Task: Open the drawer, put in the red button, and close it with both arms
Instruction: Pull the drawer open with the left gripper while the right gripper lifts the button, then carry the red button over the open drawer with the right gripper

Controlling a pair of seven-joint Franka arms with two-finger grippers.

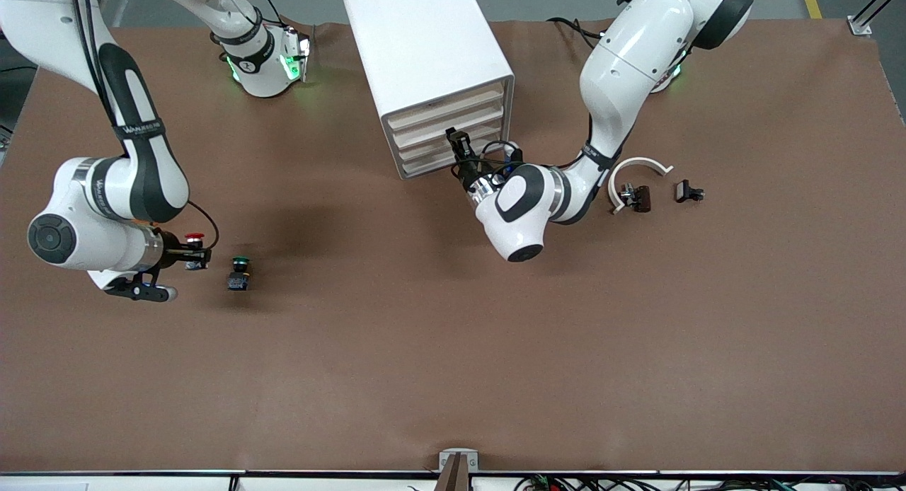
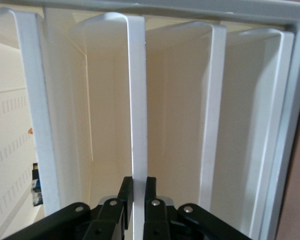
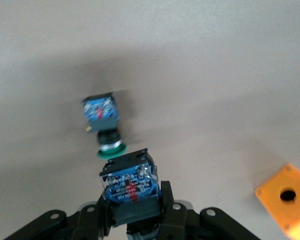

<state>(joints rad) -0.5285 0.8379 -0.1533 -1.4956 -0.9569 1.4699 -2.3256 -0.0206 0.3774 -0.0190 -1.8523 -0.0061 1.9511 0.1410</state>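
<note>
My right gripper (image 1: pixel 199 255) is shut on the red button (image 1: pixel 193 237) and holds it well above the table, beside the green-capped button (image 1: pixel 239 272). In the right wrist view the held button's blue base (image 3: pixel 130 181) sticks out between my fingers (image 3: pixel 166 200), and the green button (image 3: pixel 104 125) lies on the table past it. My left gripper (image 1: pixel 459 146) is at the front of the white drawer cabinet (image 1: pixel 425 45). In the left wrist view it (image 2: pixel 138 187) is shut on the white lip of one drawer front (image 2: pixel 138 100). The drawers look shut.
A white curved piece (image 1: pixel 638 168) and two small black parts (image 1: pixel 637 197) (image 1: pixel 689 192) lie toward the left arm's end of the table. An orange box with a round hole (image 3: pixel 287 200) shows in the right wrist view only.
</note>
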